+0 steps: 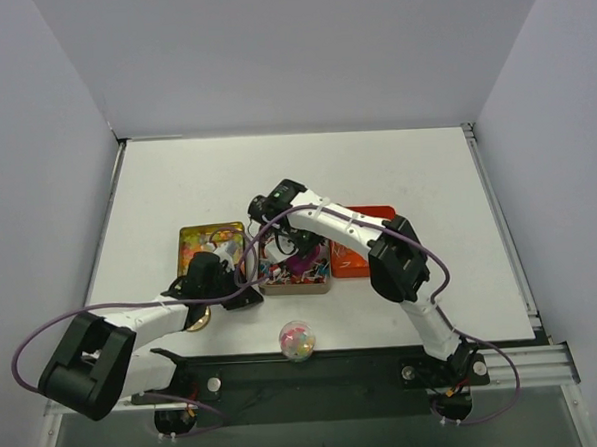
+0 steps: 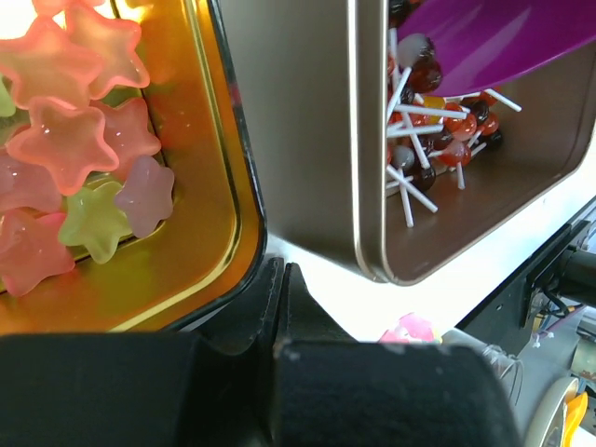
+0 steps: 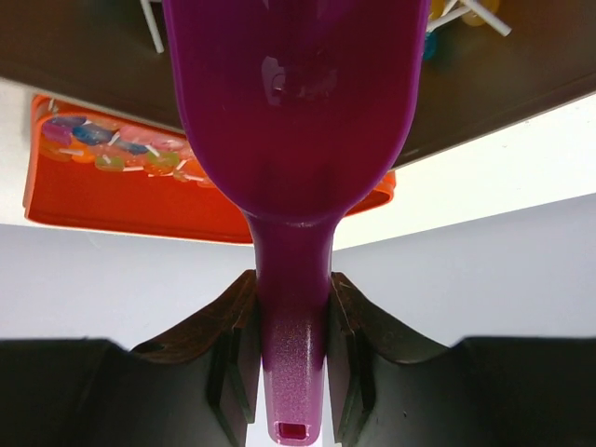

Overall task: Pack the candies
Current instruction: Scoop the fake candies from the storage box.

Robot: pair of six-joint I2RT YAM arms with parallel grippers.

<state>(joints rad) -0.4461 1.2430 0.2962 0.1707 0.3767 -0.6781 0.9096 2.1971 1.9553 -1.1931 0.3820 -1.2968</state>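
right fingers are pinching the handle of the purple scoop, one on each side. the scoop's bowl is over the brown tin in the middle of the bench. can't tell if it's touching anything in there.

that tin holds the lollipop candies, red, dark, yellow and blue ones on white sticks, on both sides of the scoop. an orange tin sits just beside it on the right with a row of colourful pieces inside. on the left is a gold tin full of pink and yellow-green star jellies.

left fingers are down at the gold tin's near corner, between it and the brown tin. they look pressed together, just a thin seam showing.

there's also a clear ball of mixed sweets near the front edge, apart from the tins.
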